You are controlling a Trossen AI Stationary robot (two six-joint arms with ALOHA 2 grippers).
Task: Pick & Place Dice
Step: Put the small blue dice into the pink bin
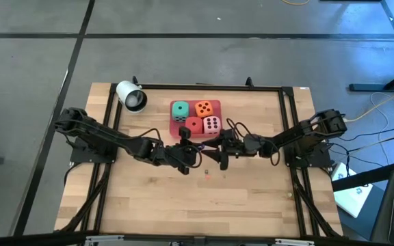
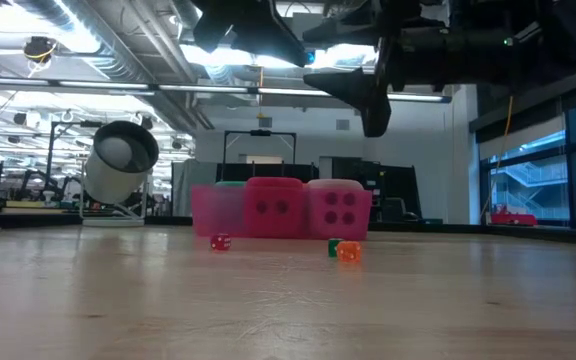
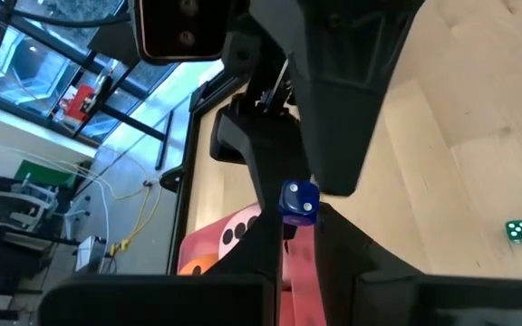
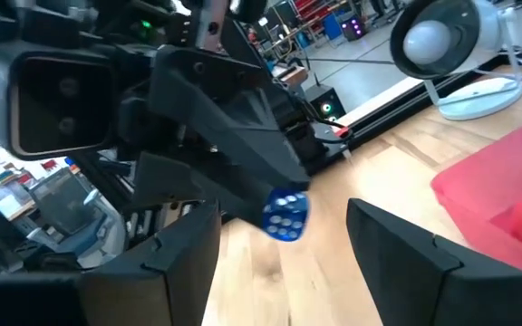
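Four fist-sized dice sit on a flat pink tray (image 1: 176,130): teal (image 1: 180,109), orange (image 1: 204,108), red (image 1: 194,125) and pale pink (image 1: 211,124). The low view shows the red one (image 2: 276,208) and the pink one (image 2: 340,208). Both arms meet just near of the tray, above the table. My left gripper (image 1: 198,149) is shut on a tiny blue cube with white pips (image 4: 285,215). My right gripper (image 4: 284,237) is open and faces it. Its fingers stand on either side of the blue cube, apart from it. My left gripper pinches the tiny blue cube (image 3: 299,201) between its two fingertips. It comes slanting down from the table's left side. The cube sticks out at the free ends of the fingers, lifted clear of the table.
Three tiny cubes lie on the wood near of the tray: red (image 2: 220,241), green (image 2: 334,246) and orange (image 2: 348,252). A white cylindrical lamp-like device (image 1: 131,96) stands at the far left corner. A black frame (image 1: 286,123) runs along the table's sides.
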